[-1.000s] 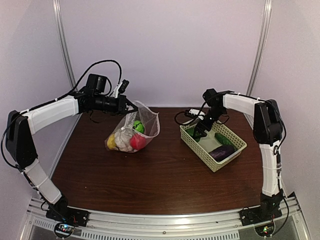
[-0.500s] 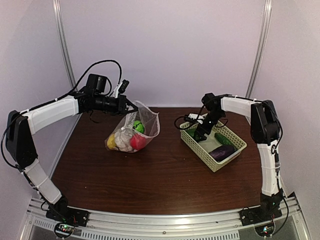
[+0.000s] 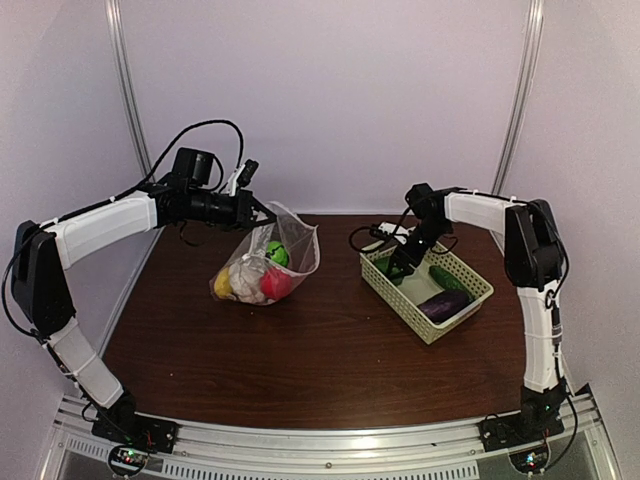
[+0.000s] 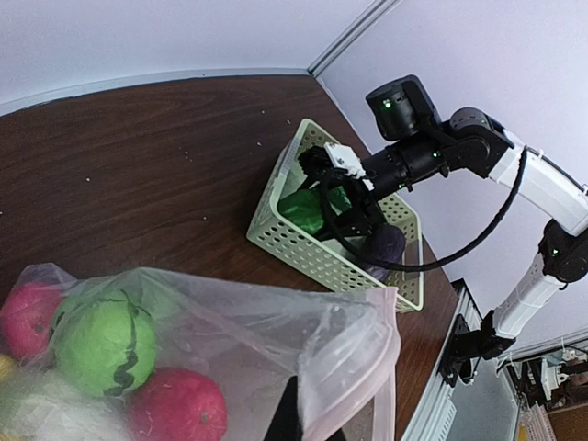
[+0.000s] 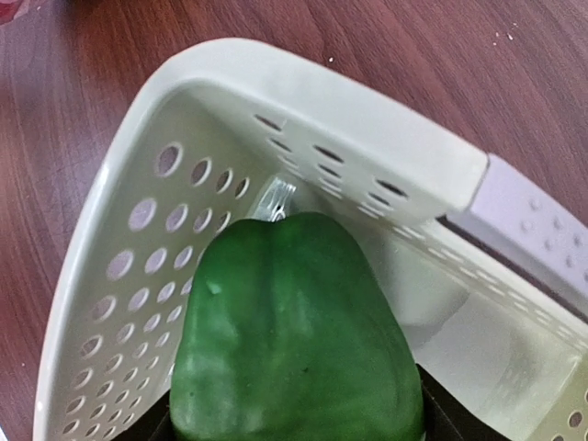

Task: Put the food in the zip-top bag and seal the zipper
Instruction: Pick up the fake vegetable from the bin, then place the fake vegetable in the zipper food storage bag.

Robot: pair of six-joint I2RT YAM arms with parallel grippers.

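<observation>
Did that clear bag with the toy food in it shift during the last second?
No. The zip-top bag sits at the same spot near the back edge of the table as before, its rim pinched by the left gripper.

Left end effector (image 3: 264, 212) raised; seemingly clamped

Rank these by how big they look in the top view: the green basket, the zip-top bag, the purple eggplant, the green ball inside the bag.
1. Largest: basket and zip-top bag, too alike to rank.
2. purple eggplant.
3. Smallest: green ball.
</observation>
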